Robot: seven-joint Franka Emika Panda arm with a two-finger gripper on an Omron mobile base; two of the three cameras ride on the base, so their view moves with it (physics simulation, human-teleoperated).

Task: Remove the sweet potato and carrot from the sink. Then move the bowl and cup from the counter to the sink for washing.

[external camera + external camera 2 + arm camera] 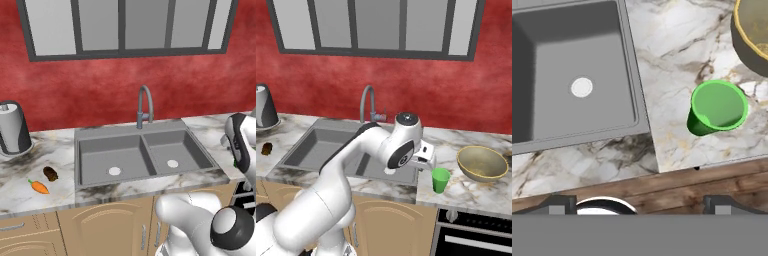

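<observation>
Overhead, arm bent over counter (476, 192), hand (427, 159) spread wide beside cup (718, 107), grasping nothing.

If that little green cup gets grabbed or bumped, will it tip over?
Probably easily. The cup stands upright on the counter, narrower at the base than the rim, so a sideways push could topple it. It looks empty and stiff, likely light, and once down it might roll.
</observation>
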